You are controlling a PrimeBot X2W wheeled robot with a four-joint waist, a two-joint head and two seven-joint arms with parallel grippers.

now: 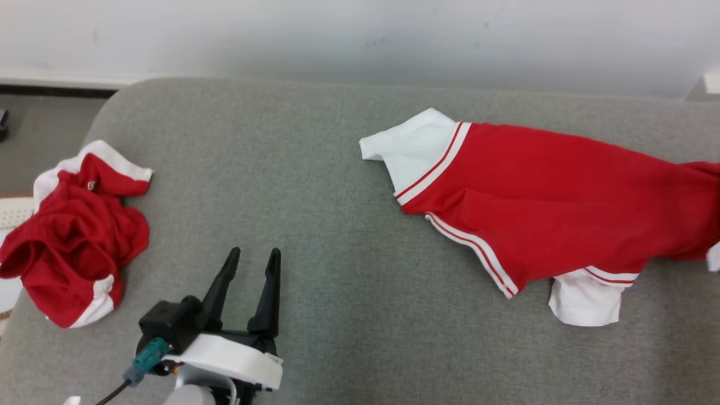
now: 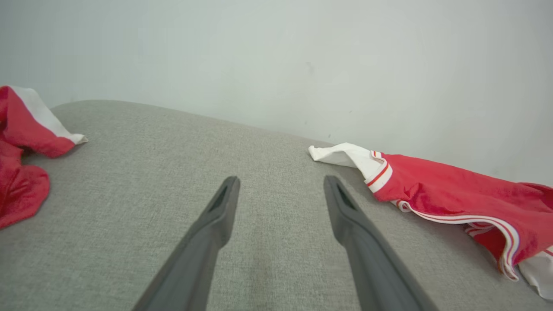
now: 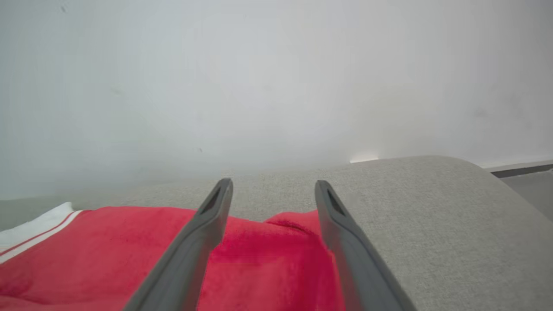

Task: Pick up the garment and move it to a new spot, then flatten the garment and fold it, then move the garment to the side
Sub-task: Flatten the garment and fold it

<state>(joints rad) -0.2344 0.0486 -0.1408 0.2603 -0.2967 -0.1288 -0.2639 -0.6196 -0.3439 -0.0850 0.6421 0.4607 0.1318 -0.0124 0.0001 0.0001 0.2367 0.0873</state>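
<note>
The shirt (image 1: 562, 191) lies on its side towards the right of the couch (image 1: 315, 197), red body mostly spread, one white sleeve (image 1: 410, 146) pointing left along the couch and the other sleeve (image 1: 585, 298) tucked partly under the near edge. The far right end looks bunched. The right fingers (image 3: 203, 224) stand apart just above the red cloth and hold nothing, so flattening seems to be the step in hand. The left fingers (image 1: 269, 287) are also wide open, resting low over bare couch well clear of the shirt. To do this well, each arm should probably pinch a single layer at opposite ends, at a sleeve seam and at the bunched end, then draw outward low and evenly so the folded-under sleeve slides free rather than dragging the whole shirt. The couch is grey woven fabric with rounded corners; it likely grips cloth, so lifting slightly before pulling should help. A second, crumpled red and white garment (image 1: 73, 236) sits at the left edge, well apart. Behind is a plain pale wall (image 1: 360, 34).
</note>
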